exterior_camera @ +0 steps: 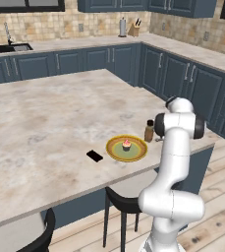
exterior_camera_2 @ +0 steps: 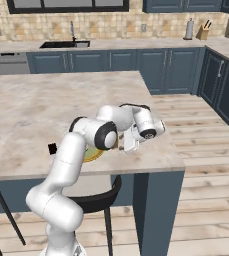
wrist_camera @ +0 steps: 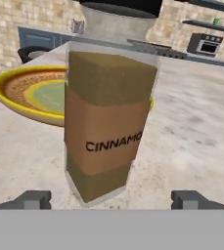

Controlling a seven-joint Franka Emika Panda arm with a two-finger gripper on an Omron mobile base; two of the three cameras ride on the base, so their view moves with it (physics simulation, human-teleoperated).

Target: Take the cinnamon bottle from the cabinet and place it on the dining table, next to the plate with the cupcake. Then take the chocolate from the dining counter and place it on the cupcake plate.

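Standing upright on the dining table (exterior_camera: 45,113), the cinnamon bottle (wrist_camera: 108,122) sat directly ahead of the end effector (wrist_camera: 111,199), between its two fingertips (wrist_camera: 35,199), which were spread wide on either side with clear gaps and no hold on it. Beyond the bottle and to one side lay the plate with the cupcake (exterior_camera: 115,152), just beside the bottle, the cupcake (exterior_camera: 126,144) at its middle. The chocolate (exterior_camera: 94,156) lay farther off, on the plate's far side from the end effector. The main risk looked like the retreat: a sideways or tilted pull-back could clip the tall, narrow bottle with a fingertip and topple it onto the plate rim or roll it toward the nearby table edge.
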